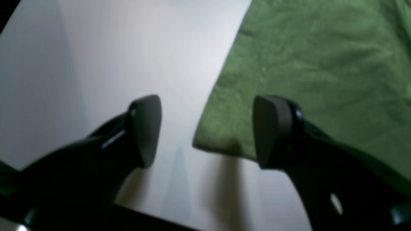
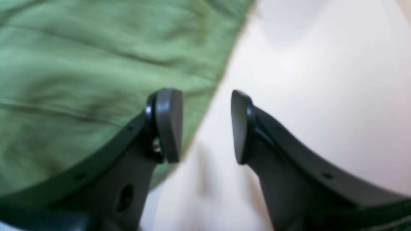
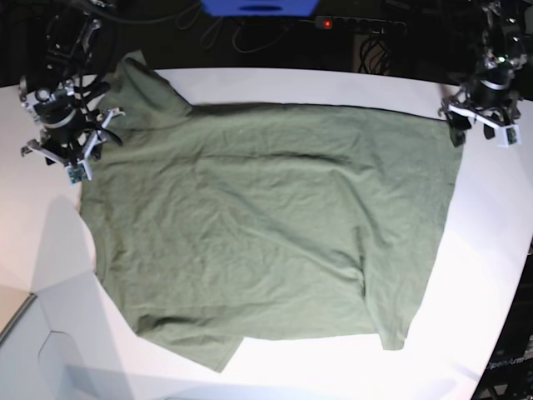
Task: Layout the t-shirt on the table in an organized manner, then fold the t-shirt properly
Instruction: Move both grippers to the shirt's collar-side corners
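Olive-green soft cloth, one t-shirt (image 3: 266,225), spread flat and faintly creased across middle of one white matte worktop (image 3: 491,275), hem reaching toward the curved edge, bare room on all sides. Two grippers: left gripper (image 1: 207,131) fingers wide apart over shirt corner, gripping nothing; right gripper (image 2: 207,126) fingers parted astride shirt edge, gripping nothing. Both moving at far corners, clear of cloth.

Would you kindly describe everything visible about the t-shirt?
The t-shirt is plain olive-green soft cloth, spread mostly flat and lightly wrinkled on the white table. One sleeve points to the far left corner, another to the near edge. Nothing grips it: the left tool and right tool are open at its edges.
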Tool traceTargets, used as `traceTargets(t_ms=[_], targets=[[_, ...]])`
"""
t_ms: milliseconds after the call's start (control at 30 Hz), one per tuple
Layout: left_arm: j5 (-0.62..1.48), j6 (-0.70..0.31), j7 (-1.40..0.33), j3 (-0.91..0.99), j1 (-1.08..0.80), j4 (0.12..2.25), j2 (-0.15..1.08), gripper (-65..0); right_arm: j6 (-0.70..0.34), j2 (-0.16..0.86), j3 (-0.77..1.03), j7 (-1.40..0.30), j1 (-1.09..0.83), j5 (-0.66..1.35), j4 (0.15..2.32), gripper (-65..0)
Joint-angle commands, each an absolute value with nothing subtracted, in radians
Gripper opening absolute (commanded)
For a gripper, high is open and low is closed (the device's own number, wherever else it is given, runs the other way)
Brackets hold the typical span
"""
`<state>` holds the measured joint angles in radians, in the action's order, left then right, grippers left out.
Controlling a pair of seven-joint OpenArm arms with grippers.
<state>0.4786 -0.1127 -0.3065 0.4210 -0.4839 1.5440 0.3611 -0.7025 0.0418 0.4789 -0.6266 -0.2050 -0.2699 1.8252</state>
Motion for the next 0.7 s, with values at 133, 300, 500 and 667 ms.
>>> traceTargets(t_ms=[133,300,500,667], targets=[[0.463,-0.114,-0.282,0.426,-0.481,1.506,0.367,-21.9,-0.698,0.045,0.486,-0.611,-0.208,-0.271,1.844,-39.4],[0.458,-0.117,-0.28,0.404,-0.455,1.431,0.363,-21.9,-0.698,0.048,0.486,-0.61,-0.22,-0.271,1.844,-39.4],[0.458,-0.302,-0.28,0.367,-0.4,1.325,0.363,-24.1,-0.698,0.03,0.479,-0.61,-0.257,-0.269,1.839,-39.4],[0.464,-0.344,-0.282,0.463,-0.427,1.411,0.361,-29.5,-0.698,0.004,0.478,-0.61,-0.268,-0.268,1.831,-39.4]])
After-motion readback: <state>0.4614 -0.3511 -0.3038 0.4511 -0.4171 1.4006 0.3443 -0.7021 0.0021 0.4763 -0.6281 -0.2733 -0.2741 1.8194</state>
